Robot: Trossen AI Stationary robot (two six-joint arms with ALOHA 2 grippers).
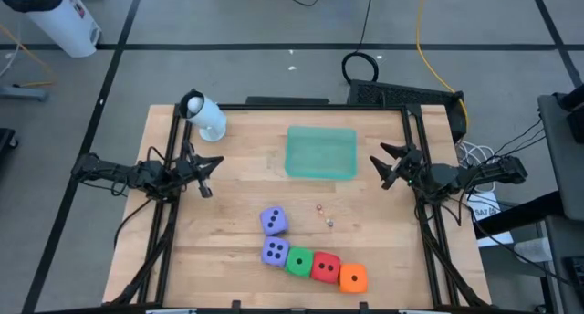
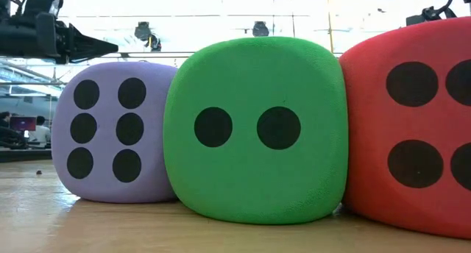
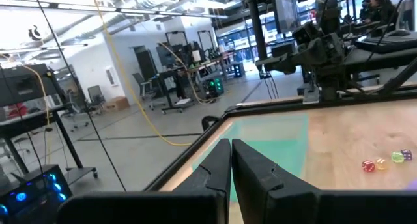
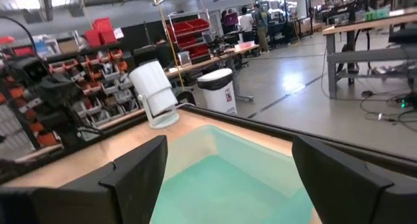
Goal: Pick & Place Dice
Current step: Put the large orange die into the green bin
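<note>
Five dice lie near the table's front edge. One purple die [image 1: 273, 221] sits alone. Just in front of it, a second purple die [image 1: 275, 252], a green die [image 1: 298, 261], a red die [image 1: 326, 267] and an orange die [image 1: 353, 277] form a touching row. The low view shows the purple [image 2: 114, 132], green [image 2: 257, 128] and red [image 2: 412, 128] ones resting on their bottom faces. My left gripper [image 1: 215, 162] [image 3: 231, 168] hovers shut at the table's left edge. My right gripper [image 1: 381, 165] [image 4: 228, 178] hovers open at the right edge. Both are far from the dice.
A flat teal tray [image 1: 321, 151] lies at the table's far middle, between the two grippers. A white cylindrical device [image 1: 203, 116] stands at the far left corner. A few tiny dice [image 1: 324, 214] lie mid-table. A black frame [image 1: 415, 131] borders the table.
</note>
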